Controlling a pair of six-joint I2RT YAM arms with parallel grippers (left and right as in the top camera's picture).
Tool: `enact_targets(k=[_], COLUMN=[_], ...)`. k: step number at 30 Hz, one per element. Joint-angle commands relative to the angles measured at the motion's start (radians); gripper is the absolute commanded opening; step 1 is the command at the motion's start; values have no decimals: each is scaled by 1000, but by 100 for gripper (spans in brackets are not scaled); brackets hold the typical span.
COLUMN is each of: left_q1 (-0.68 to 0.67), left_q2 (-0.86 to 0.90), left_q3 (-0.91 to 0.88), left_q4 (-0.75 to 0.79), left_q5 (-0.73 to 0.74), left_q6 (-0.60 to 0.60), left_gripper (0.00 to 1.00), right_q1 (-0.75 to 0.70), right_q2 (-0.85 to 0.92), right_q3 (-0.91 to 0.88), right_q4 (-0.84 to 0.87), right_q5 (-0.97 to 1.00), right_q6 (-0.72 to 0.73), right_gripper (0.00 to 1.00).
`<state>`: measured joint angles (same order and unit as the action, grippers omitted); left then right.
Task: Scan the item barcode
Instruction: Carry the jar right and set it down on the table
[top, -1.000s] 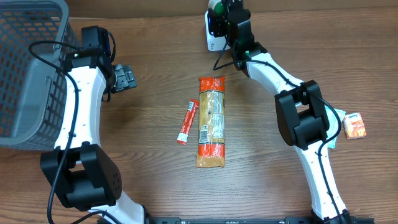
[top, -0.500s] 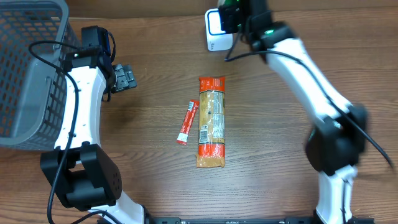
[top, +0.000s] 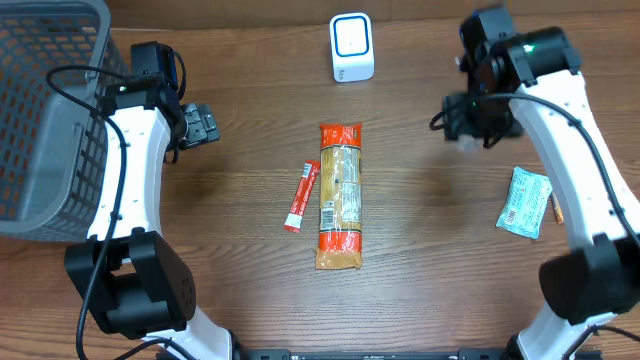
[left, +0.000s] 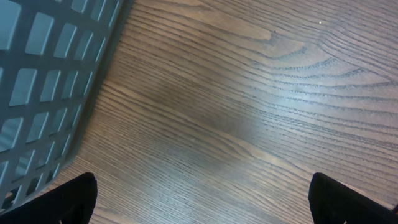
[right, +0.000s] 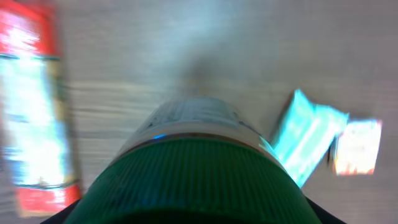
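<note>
A: One relation matters here. Where is the green-capped bottle sitting?

B: It is riding in the right claw, whose jaws are standing partway apart and clamping its body. The wrist camera is looking straight onto the ribbed cap, so the long axis is running along that camera's line of sight, with the printed label falling away below the cap. That view is blurring, so I cannot make out any barcode.

A: And the scanner?

B: From overhead it is standing at about ten o'clock from the claw, well apart, near the twelve o'clock edge of the tabletop.

A: Which arm is nearer?

B: The right one, and it is the one carrying the bottle. The left claw is hanging wide and empty over at nine o'clock, beside the basket.

A: So the coming move?

B: I am judging that the bottle is needing a swing toward the blue-green packet, away from the scanner, and a lowering onto the tabletop beside it. The pasta packet is lying at the centre, off that line.
</note>
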<state>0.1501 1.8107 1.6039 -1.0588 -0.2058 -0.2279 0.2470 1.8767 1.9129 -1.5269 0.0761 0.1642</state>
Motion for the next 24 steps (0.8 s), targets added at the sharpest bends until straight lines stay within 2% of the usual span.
enact_targets(k=[1, 9, 17, 18, 20, 23, 24], left_q1=[-6, -6, -6, -6, -6, -6, -6], left_q2=[-8, -8, -8, -8, -8, -8, -8], left_q3=[17, 17, 17, 17, 17, 17, 17], left_q4=[0, 0, 0, 0, 0, 0, 0], left_q5=[5, 5, 5, 5, 5, 5, 5], left_q6=[11, 11, 11, 11, 11, 11, 11], left_gripper=[100, 100, 100, 100, 100, 100, 100], right_q1=[-58, -116, -119, -119, -119, -119, -119], right_q2=[-1, -1, -1, -1, -1, -1, -1], right_q3=[-136, -391, -492, -494, -494, -494, -494], right_q4=[43, 251, 355, 355, 352, 351, 348], right_q5=[0, -3, 2, 2, 2, 2, 2], right_q6=[20, 22, 21, 21, 21, 21, 21], right_gripper=[7, 7, 12, 15, 31, 45, 54])
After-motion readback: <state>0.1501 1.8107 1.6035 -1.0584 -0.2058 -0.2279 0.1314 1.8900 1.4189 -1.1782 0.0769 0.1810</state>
